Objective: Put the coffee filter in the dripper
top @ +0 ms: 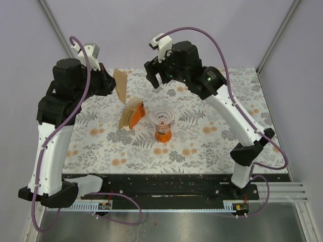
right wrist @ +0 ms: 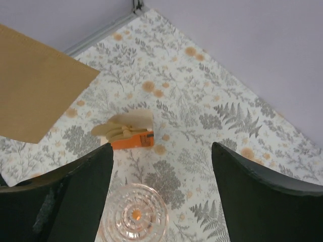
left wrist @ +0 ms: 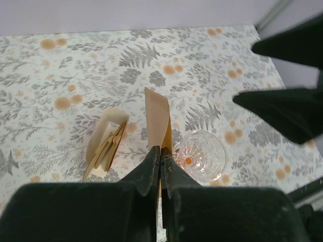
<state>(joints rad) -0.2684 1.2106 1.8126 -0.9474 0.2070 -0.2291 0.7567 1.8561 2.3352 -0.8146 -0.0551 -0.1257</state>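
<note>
1. Left gripper (left wrist: 160, 152) sits closest in its own wrist view; jaws pressed together on one edge of the coffee filter (left wrist: 157, 117); paper stands out from the fingertips, flat and folded, not spread.
2. Filter is held in the air above the far-left part of the surface (top: 212, 146), clear of everything lying on it.
3. Right gripper (right wrist: 161, 151): jaws wide apart, holding nothing; hovers over the middle of the far edge, near the filter's free side; no contact that I can see.
4. Dripper (top: 163, 120) stands upright near the surface's centre, mouth up, nothing inside; bundle of filters in an orange holder (top: 132, 115) lies just beside it, toward the left edge.
5. Step in hand, as I judge it: filter picked and lifted; transfer to the dripper not yet begun.
6. Next move likely calls for opening the flat paper into a cone, perhaps with the right gripper's help; then carry toward centre, tip down, and lower into the ribbed mouth; thin paper may crumple or sit skewed.
</note>
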